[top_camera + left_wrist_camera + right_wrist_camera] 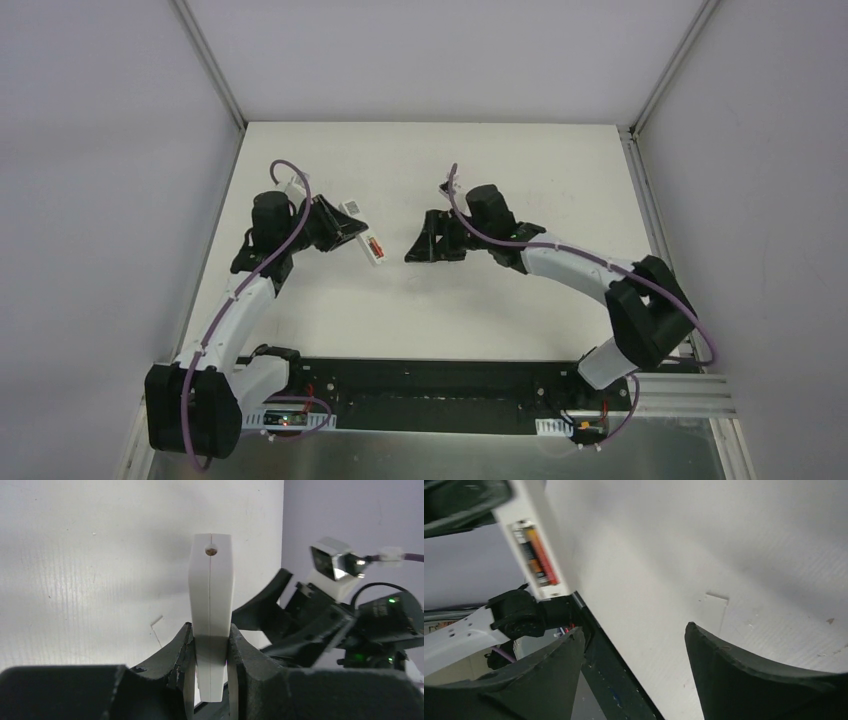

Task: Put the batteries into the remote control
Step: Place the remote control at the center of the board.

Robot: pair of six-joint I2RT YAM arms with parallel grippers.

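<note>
The remote control (pixel 366 240), a slim white bar, is held off the table with my left gripper (pixel 345 232) shut on it. In the left wrist view the remote control (pixel 211 590) stands edge-on, and the gripper (pixel 211 632) pinches its lower part. The right wrist view shows the back of the remote control (pixel 531 510) with its compartment open. In there the batteries lie side by side, one red-orange (pixel 546 560) and one dark (pixel 528 550) and orange. My right gripper (pixel 413 245) hangs open just right of the remote, and nothing is between its fingers (pixel 634 635).
A small loose white cover piece (pixel 715 611) lies flat on the white table beyond my right gripper. It also shows as a thin sliver (pixel 156 621) in the left wrist view. The black base rail (pixel 440 390) runs along the near edge.
</note>
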